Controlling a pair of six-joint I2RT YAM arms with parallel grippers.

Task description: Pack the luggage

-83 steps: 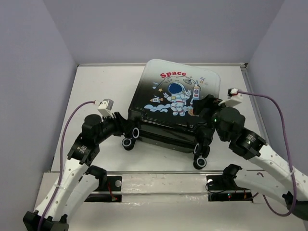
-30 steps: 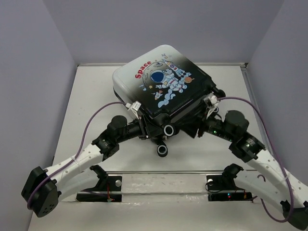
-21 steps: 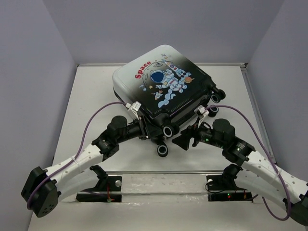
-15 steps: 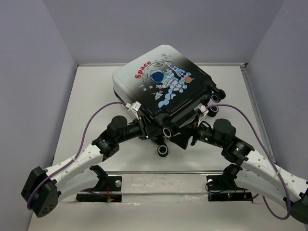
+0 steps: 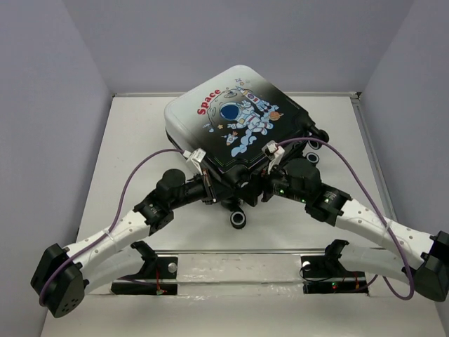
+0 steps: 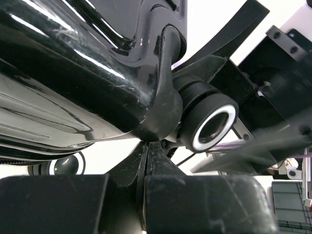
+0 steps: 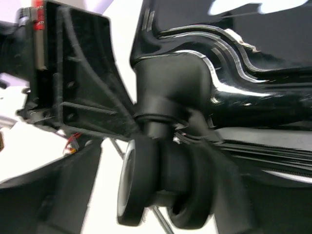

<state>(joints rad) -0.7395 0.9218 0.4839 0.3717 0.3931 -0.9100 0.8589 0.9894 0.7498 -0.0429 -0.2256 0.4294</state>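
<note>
The luggage (image 5: 238, 123) lies shut on the white table (image 5: 133, 140), astronaut print up, one corner turned toward me. My left gripper (image 5: 216, 188) is at that near corner. In the left wrist view its fingers (image 6: 165, 165) are pressed together just under the glossy black shell (image 6: 73, 73) and a white-rimmed wheel (image 6: 212, 124). I cannot tell whether they pinch anything. My right gripper (image 5: 257, 191) reaches in from the right to the same corner. In the right wrist view the double wheel (image 7: 161, 187) fills the space between its spread fingers (image 7: 63, 200), with a gap showing.
Another wheel (image 5: 239, 219) hangs below the corner, and two more (image 5: 311, 160) show on the right side. Grey walls close in the table on three sides. The arms' mounting rail (image 5: 238, 263) runs along the near edge. The left gripper's body (image 7: 73, 73) is close to my right gripper.
The luggage was turned counter-clockwise earlier. In the last second my right gripper moved left, in to the near corner wheel. My left gripper and the luggage stayed put.
</note>
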